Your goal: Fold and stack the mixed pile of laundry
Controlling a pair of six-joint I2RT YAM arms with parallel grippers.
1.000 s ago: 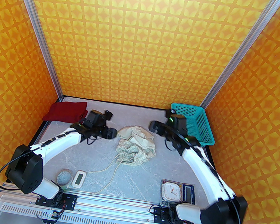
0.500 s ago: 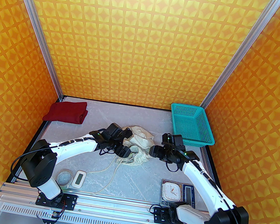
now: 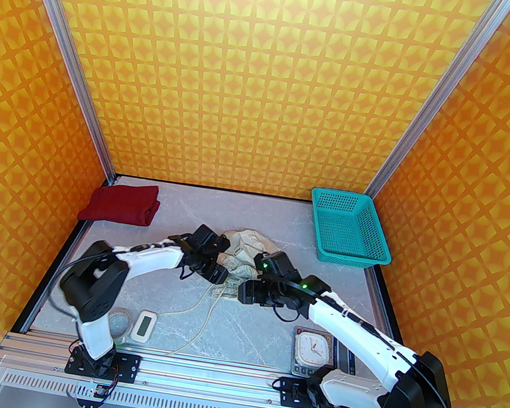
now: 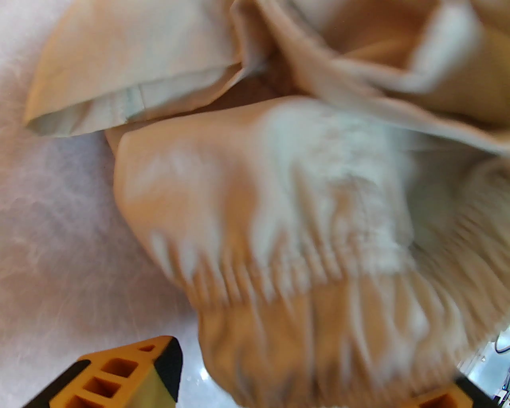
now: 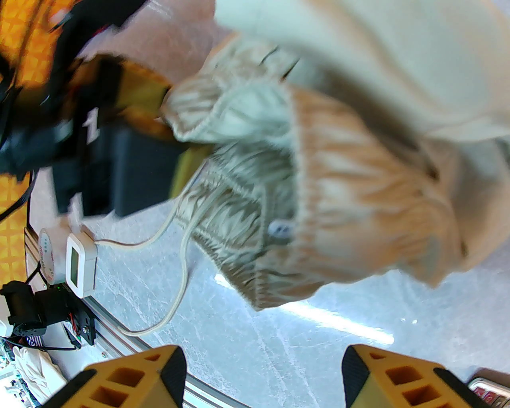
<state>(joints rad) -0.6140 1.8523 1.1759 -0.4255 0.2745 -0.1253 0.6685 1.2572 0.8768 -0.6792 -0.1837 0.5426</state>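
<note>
The cream-white shorts (image 3: 249, 245) lie crumpled in the middle of the table, gathered waistband toward me and drawstrings (image 3: 200, 313) trailing to the near edge. The dark red shirt (image 3: 121, 209) lies folded at the far left. My left gripper (image 3: 220, 275) is at the shorts' left side. In the left wrist view the left gripper (image 4: 287, 390) is open, its fingers wide apart with the gathered waistband (image 4: 318, 279) bulging between them. My right gripper (image 3: 245, 292) is low at the shorts' near edge. In its wrist view the right gripper (image 5: 263, 374) is open over bare table, just short of the shorts (image 5: 358, 207).
A teal mesh basket (image 3: 350, 229) stands at the far right. Along the near edge are a tape roll (image 3: 118, 322), a white timer (image 3: 143, 325) and a calculator with a clock on it (image 3: 321, 350). Orange patterned walls close in three sides.
Both arms have swung inward onto the shorts: the left from beside the red shirt, the right from by the basket round to the shorts' near edge.
</note>
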